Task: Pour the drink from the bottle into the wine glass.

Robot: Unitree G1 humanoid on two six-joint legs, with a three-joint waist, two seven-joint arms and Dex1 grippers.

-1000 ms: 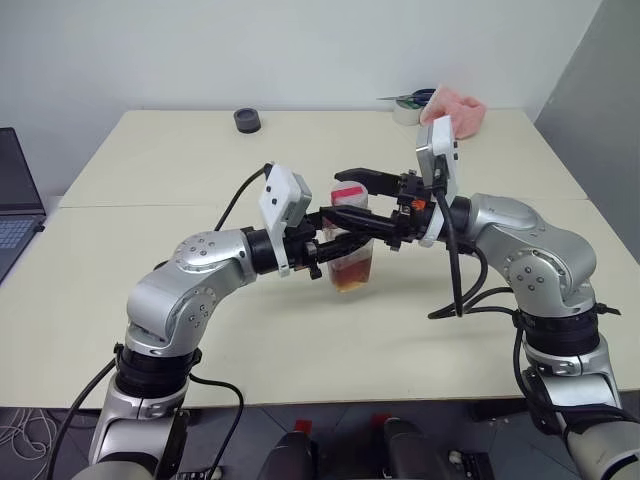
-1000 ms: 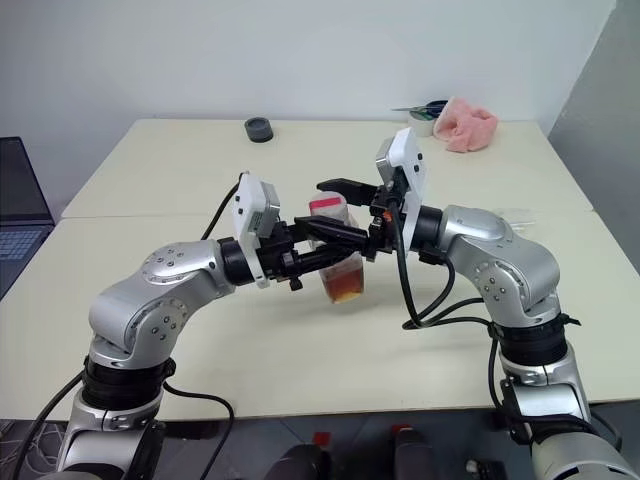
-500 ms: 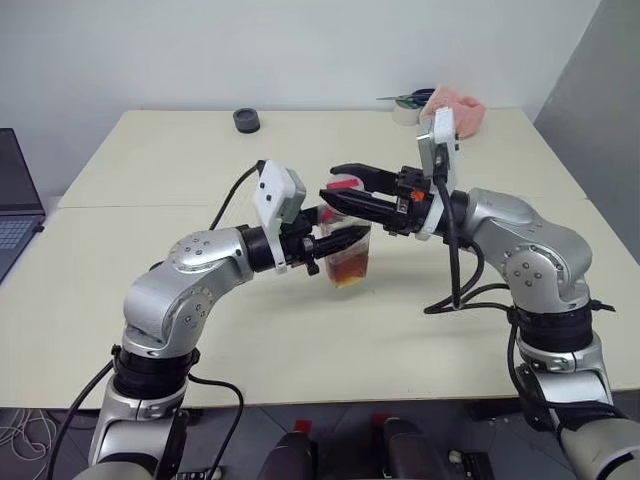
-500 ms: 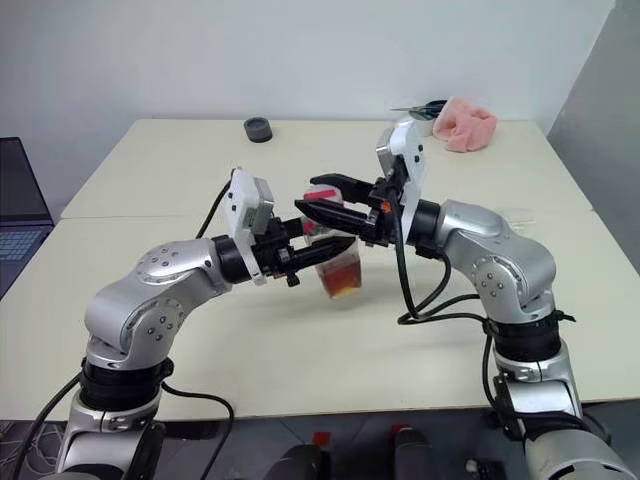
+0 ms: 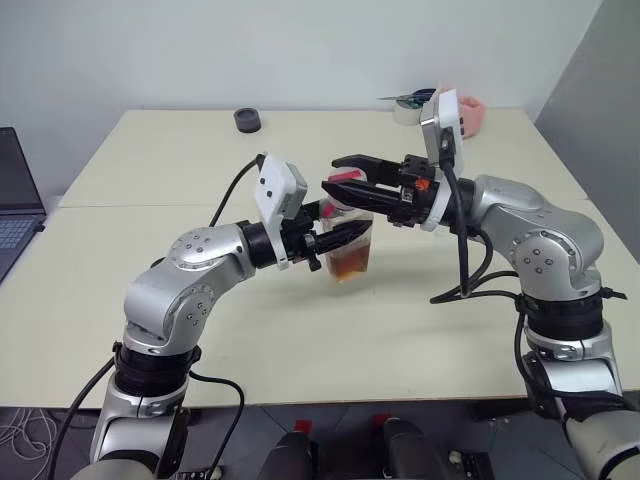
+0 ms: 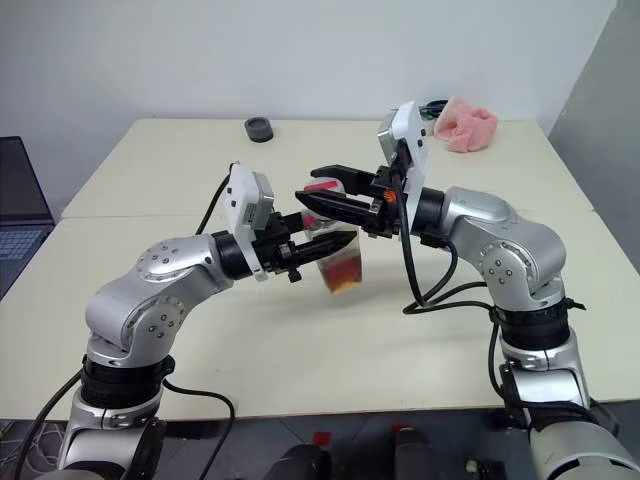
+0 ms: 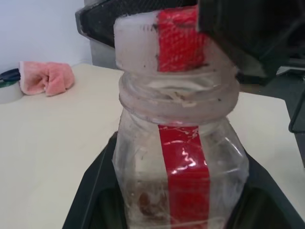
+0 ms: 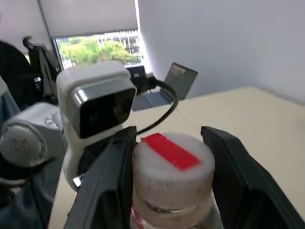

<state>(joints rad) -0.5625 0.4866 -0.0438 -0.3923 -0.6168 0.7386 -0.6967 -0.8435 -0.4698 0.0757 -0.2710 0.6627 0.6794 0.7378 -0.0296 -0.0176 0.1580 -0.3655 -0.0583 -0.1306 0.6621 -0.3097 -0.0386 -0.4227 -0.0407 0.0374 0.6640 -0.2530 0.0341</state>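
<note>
Right wrist view: my right gripper point(image 8: 167, 167), wider a second ago, has narrowed around the cap point(image 8: 171, 157) of the bottle point(image 5: 347, 240), held mid-table above the surface in my clenched left gripper point(image 5: 340, 236); uncapping comes before pouring.

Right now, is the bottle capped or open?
Capped. The cap sits on the bottle neck, right end effector fingers on either side of it.

head views overlook table; wrist views close on bottle point(image 7: 176, 157).
</note>
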